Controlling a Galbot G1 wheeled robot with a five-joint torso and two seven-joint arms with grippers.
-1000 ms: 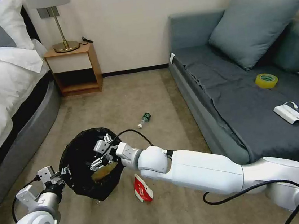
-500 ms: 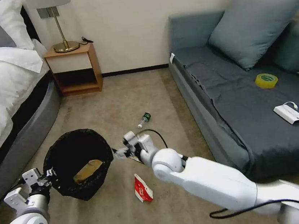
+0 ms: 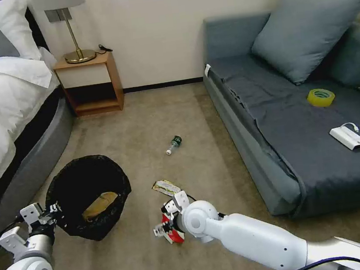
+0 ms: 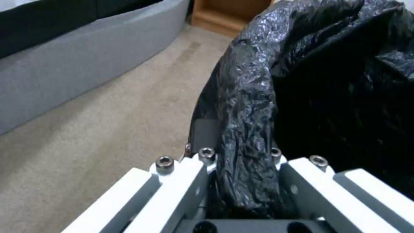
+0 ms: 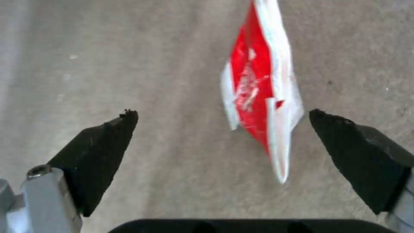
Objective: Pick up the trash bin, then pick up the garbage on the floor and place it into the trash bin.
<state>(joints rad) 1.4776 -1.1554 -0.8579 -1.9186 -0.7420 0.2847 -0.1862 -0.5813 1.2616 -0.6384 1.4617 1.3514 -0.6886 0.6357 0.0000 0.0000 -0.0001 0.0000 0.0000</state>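
At the lower left of the head view we see the trash bin (image 3: pixel 87 198), a round tub wrapped in crinkly, glossy black plastic, held up above the short beige carpet (image 3: pixel 143 122). Our left pincer (image 3: pixel 49 211) is clamped on its rim, the bag bunched between the fingers (image 4: pixel 202 132) in the left wrist view. Inside lies a crumpled brown paper bag (image 3: pixel 99 204).

At lower centre our right pincer (image 3: pixel 164 222) hangs over the red-and-white snack packet (image 3: pixel 173 234), a flat foil pouch; the right wrist view shows its black wedge-shaped fingertips (image 5: pixel 103 152) spread wide, the packet (image 5: pixel 258 94) between them, nearer one tip.

Just above lies a shiny gold-green wrapper (image 3: pixel 166 187), and further up the carpet a small clear bottle (image 3: pixel 173 144) on its side. Open carpet runs between the bed's grey base (image 3: pixel 30 162) at left and the grey sofa (image 3: pixel 282 109) at right.
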